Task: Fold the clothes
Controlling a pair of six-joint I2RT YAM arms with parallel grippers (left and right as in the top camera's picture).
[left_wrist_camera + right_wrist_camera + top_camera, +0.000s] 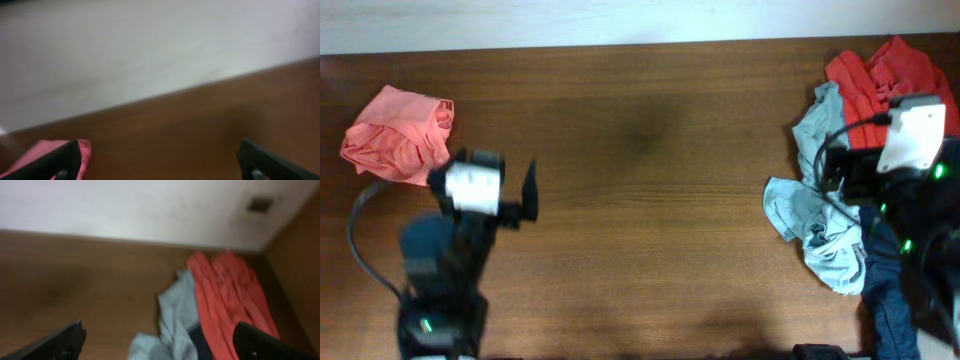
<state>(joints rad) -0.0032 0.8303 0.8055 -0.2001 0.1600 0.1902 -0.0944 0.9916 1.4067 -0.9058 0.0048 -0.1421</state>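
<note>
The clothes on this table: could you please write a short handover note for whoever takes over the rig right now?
Left claw: open, empty, above the table beside the salmon-pink garment.
Right claw: open, empty, above the heap on the right side.
Clothes: the salmon-pink garment lies bunched up at the far left. The pale blue-green T-shirt, the orange-red garment and the navy garment lie crumpled together at the right edge.
Done: nothing looks folded.
Left: pull one garment to the bare middle, spread it flat, fold it, then repeat for the others.
</note>
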